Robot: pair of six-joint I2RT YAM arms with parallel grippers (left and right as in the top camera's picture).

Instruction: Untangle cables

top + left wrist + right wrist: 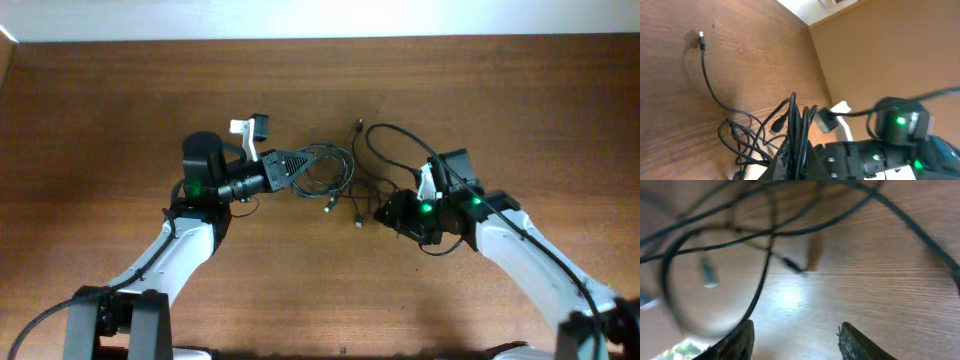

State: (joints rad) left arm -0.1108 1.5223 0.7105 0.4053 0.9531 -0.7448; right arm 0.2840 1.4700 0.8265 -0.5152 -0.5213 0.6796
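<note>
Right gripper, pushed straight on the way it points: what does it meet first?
Probably the cables: thin strands cross right ahead of the right gripper, whose jaws stand open. How far above the table they hang is unclear.

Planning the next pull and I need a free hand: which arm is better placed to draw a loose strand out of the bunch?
Likely right: the right gripper is open and empty, with loose strands of the cables just ahead. The left gripper is shut on them, so it can anchor.
</note>
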